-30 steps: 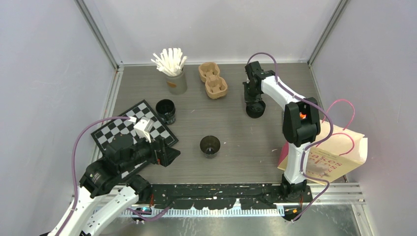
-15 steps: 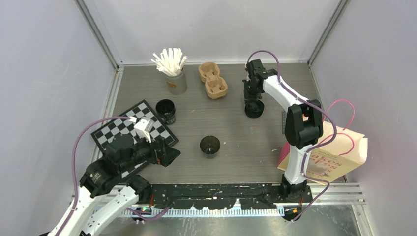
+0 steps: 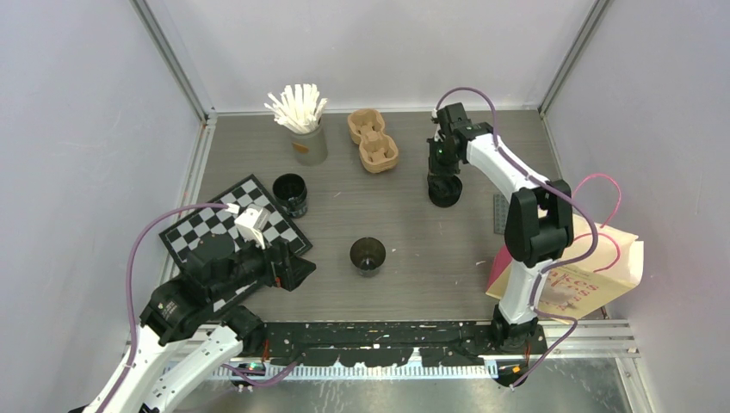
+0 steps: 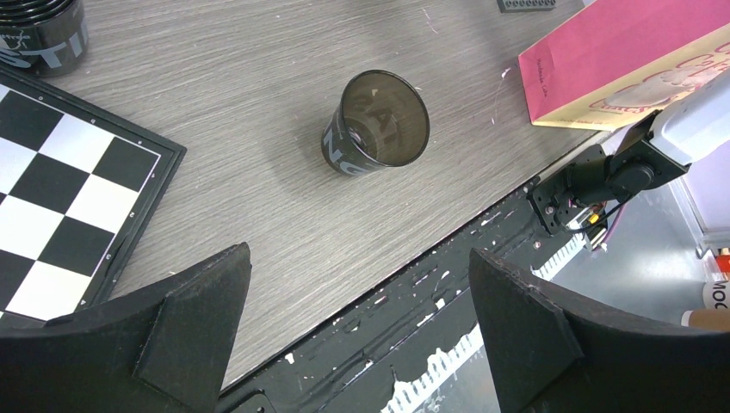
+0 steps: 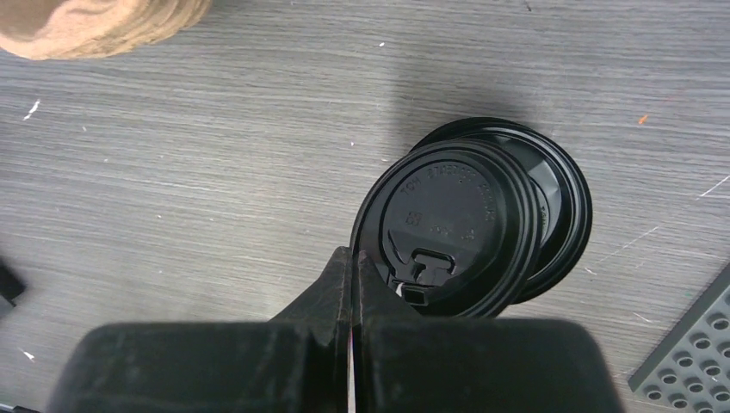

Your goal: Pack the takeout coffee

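Clutter on the bench (image 3: pixel 413 249): pulp carrier (image 3: pixel 372 139), grey cup of sticks (image 3: pixel 307 142), chessboard (image 3: pixel 207 228) and pink bag (image 3: pixel 594 267), all lying clear of the lids. Right tool (image 5: pixel 350 258) is clenched, tips meeting at the near rim of the upper lid (image 5: pixel 452 225), which sits askew over a second lid (image 5: pixel 564 206); I cannot tell whether the rim is pinched. Left tool (image 4: pixel 357 258) hangs released near the front edge, with one open cup (image 4: pixel 376 123) beyond it and another cup (image 3: pixel 290 194) touching the chessboard.
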`<state>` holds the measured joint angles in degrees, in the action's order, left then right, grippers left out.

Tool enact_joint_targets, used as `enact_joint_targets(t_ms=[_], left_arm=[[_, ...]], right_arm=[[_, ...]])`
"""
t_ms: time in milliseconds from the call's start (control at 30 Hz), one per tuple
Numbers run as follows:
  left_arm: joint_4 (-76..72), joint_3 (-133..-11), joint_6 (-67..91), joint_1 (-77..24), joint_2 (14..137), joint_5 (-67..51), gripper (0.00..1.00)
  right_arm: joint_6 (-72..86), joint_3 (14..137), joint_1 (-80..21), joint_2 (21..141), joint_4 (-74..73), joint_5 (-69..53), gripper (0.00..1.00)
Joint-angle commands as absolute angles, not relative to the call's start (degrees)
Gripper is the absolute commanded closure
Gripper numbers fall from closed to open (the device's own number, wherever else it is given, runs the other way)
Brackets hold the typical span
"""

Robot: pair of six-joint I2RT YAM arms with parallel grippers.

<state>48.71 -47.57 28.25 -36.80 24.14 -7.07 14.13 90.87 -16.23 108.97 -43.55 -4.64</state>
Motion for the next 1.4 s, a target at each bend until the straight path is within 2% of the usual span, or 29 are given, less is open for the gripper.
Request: enact_joint_targets(t_ms=[0, 433, 867, 1067, 1367], left_arm=[[48.0, -48.0, 28.3, -37.0, 24.6, -6.5, 0.00], [47.8, -47.9, 28.3, -37.1, 24.9, -6.3, 0.00], [44.6, -46.8, 27.6, -37.0, 27.1, -8.0, 0.00], [29.9, -41.6, 20.9, -37.0, 24.3, -17.9, 0.00], [13.4, -37.0, 2.9, -37.0, 21.6, -22.5, 0.00]], right_arm=[[14.7, 90.4, -15.8, 103.8, -41.7, -6.1, 1.00], [19.3, 83.7, -15.8, 95.1, -37.0, -15.8, 1.00], [34.5, 69.6, -19.8, 81.2, -21.2, -28.8, 1.00], [40.2, 65.8, -27.6, 74.6, -15.2, -29.2, 0.99], [51.1, 59.6, -37.5, 66.2, -3.1, -28.8, 0.99]])
